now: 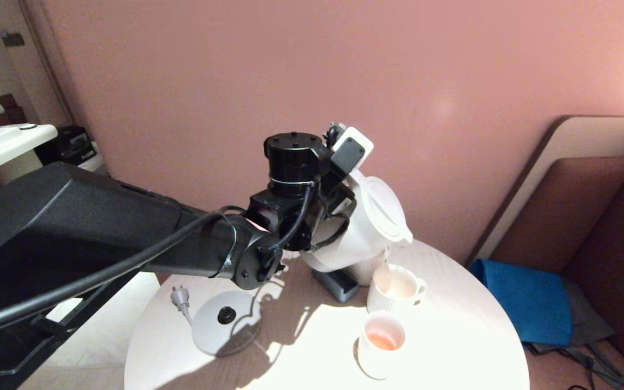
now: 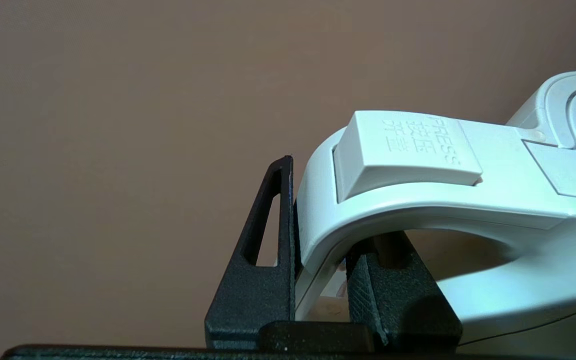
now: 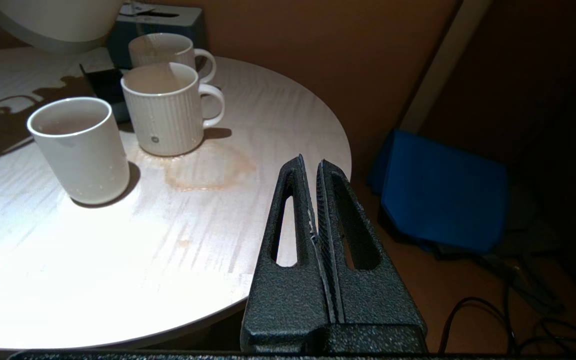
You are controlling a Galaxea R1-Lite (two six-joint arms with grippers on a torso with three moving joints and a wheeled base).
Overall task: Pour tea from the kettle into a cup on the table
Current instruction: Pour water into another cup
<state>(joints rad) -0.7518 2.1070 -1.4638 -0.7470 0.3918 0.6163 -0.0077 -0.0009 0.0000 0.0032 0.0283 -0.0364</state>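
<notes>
The white kettle [image 1: 369,225] hangs tilted above the round pale table [image 1: 453,336], its spout just over a ribbed white mug [image 1: 396,290]. My left gripper [image 2: 335,200] is shut on the kettle's loop handle [image 2: 418,195], one finger outside the loop and one inside. A thin stream seems to drop into the ribbed mug [image 3: 165,110]. In front of it a plain white cup [image 1: 381,346] holds pale orange-pink tea [image 1: 382,340]. My right gripper [image 3: 311,162] is shut on nothing, off the table's edge [image 3: 118,250], out of the head view.
The kettle's flat grey base [image 1: 225,325] and its plug [image 1: 180,297] lie on the table's left. A third mug [image 3: 168,50] and a dark tissue box [image 1: 339,284] stand under the kettle. A tea stain [image 3: 210,170] marks the tabletop. A blue bag [image 1: 528,303] lies by the seat.
</notes>
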